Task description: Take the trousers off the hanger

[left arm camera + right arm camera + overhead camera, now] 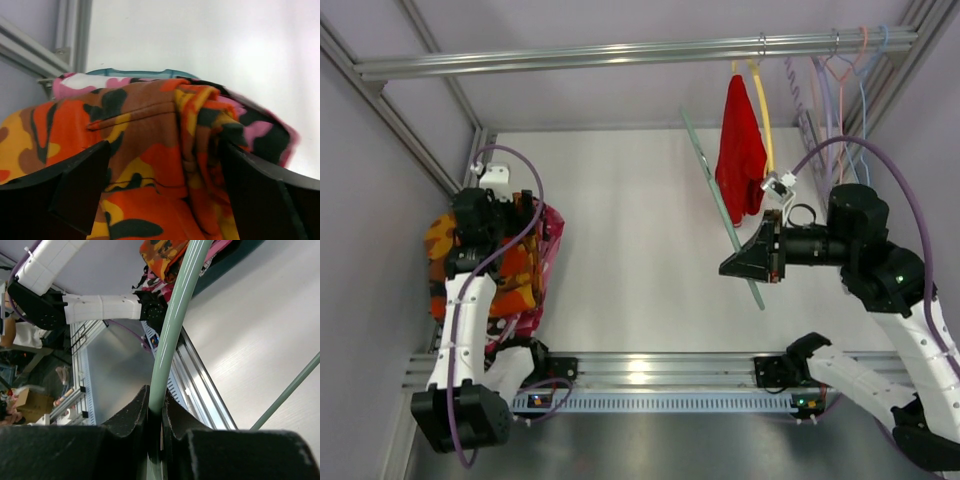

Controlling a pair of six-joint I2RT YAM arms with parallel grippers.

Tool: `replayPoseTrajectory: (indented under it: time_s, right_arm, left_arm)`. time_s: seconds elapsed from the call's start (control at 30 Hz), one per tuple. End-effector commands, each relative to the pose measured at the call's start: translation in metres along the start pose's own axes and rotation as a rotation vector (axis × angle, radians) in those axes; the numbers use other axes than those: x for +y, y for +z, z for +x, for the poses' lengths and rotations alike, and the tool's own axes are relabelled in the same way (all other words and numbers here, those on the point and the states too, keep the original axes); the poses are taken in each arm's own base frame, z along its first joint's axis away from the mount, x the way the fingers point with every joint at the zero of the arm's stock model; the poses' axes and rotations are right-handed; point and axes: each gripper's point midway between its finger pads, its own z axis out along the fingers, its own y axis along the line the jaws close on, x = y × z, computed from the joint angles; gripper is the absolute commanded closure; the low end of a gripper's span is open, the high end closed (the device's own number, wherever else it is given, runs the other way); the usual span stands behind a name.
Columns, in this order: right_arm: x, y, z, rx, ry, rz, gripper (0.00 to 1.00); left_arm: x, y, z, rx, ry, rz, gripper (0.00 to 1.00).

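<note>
Firmly pinches the hanger (173, 335) in the right gripper (156, 399) beside the red garment (740, 150); spreads the left gripper (164, 155) wide, gripping nothing, astride the trousers (145, 110) heaped on the pink camouflage garment (549, 235) at the table (620, 220)'s left edge

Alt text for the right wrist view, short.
The right pincer is shut on the pale green hanger, whose bar runs up the frame. Behind it, the orange trousers lie heaped at the table edge, off the hanger, with the left arm near them.

Trousers (516, 272) far left on table (630, 230); hanger (719, 200) well apart, at right
</note>
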Motion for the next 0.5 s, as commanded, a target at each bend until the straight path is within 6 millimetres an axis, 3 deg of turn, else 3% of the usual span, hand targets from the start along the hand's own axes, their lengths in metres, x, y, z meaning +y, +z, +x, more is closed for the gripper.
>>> replayPoseTrajectory:
  time_s: [0.0,0.27,0.47]
  right_arm:
    - [0.027,-0.024,-0.01,-0.064,-0.136,-0.026,1.0]
    - [0.062,-0.063,-0.002,-0.158,-0.235,-0.005,1.0]
    - [0.087,-0.092,-0.001,-0.303,-0.299,0.095,1.0]
  left_arm:
    - [-0.028,-0.026,-0.038,-0.116,-0.007,0.167,0.02]
    - [-0.05,-0.109,-0.098,-0.336,0.007,0.298,0.02]
    - [-0.054,-0.136,-0.115,-0.383,0.007,0.327,0.02]
